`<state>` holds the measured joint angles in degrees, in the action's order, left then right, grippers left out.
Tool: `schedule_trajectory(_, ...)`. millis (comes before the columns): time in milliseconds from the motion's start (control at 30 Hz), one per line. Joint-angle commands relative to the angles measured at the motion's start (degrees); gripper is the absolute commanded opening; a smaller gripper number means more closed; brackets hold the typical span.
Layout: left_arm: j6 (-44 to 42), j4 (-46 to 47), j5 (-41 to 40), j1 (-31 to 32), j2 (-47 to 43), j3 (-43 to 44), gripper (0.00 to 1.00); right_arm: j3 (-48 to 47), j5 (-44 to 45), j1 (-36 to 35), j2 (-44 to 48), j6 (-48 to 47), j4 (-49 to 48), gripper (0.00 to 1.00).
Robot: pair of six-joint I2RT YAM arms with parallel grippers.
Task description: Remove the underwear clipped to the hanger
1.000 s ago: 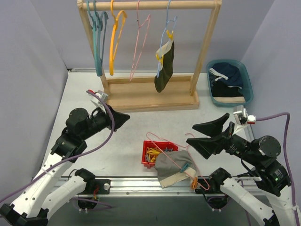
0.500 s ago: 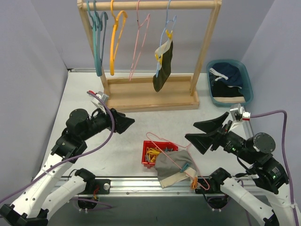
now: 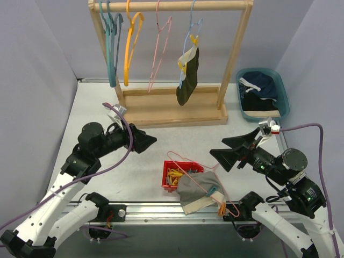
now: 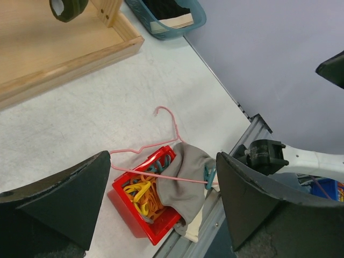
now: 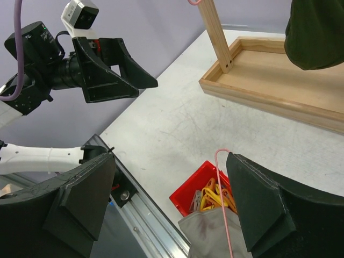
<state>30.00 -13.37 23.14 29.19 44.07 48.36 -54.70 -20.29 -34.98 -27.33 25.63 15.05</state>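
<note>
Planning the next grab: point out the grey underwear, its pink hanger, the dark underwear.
grey underwear (image 3: pixel 191 194), top external view, middle of the cloth
pink hanger (image 4: pixel 176 124), left wrist view, hook
dark underwear (image 3: pixel 189 78), top external view, mid cloth

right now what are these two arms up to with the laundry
The left gripper and the right gripper are open and hold nothing, above the table near the grey-beige underwear, which lies on a pink hanger over the red clip bin. The dark underwear hangs clipped on the rack. The navy underwear lies in the blue tub.
</note>
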Motion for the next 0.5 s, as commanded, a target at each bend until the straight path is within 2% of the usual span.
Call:
schedule_trajectory(0, 2.6, 5.0, 3.9, -0.6, -1.2, 0.7, 0.89, 0.5, 0.9, -0.4, -0.6, -0.1, -1.8, 0.87)
schedule_trajectory(33, 3.8, 5.3, 4.4, -0.6, -1.4, 0.6, 0.94, 0.5, 1.0, -0.4, -0.6, 0.0, -1.9, 0.87)
schedule_trajectory(167, 6.6, 8.7, 7.3, -0.8, -2.1, -0.6, 0.94, 0.6, 0.5, -0.4, -0.7, -0.2, -1.9, 0.88)
schedule_trajectory(233, 8.0, 14.8, 14.8, -1.1, -3.2, -2.8, 0.94, 0.6, 0.4, -0.4, -0.7, -0.3, -1.9, 0.88)
schedule_trajectory(267, 10.6, 25.2, 17.6, -1.2, -3.7, -4.5, 0.94, 0.6, 0.4, -0.4, -0.8, -0.4, -1.9, 0.88)
schedule_trajectory(300, 12.6, 31.8, 23.1, -1.2, -4.8, -8.5, 0.94, 0.6, 0.2, -0.4, -0.8, -0.4, -1.9, 0.88)
schedule_trajectory(333, 17.9, 40.3, 28.8, -1.2, -5.0, -10.7, 0.94, 0.6, 0.2, -0.4, -0.8, -0.3, -1.9, 0.88)
schedule_trajectory(367, 21.2, 57.0, 30.5, -1.2, -4.7, -12.6, 0.94, 0.6, 0.1, -0.4, -0.7, -0.5, -2.0, 0.88)
schedule_trajectory(433, 32.7, 68.9, 34.3, -1.2, -2.0, -15.0, 0.94, 0.5, 0.1, -0.4, -0.7, -0.5, -2.0, 0.88)
schedule_trajectory(467, 35.9, 81.8, 38.3, -1.2, -0.3, -15.2, 0.94, 0.6, 0.0, -0.4, -0.7, -0.5, -1.9, 0.89)
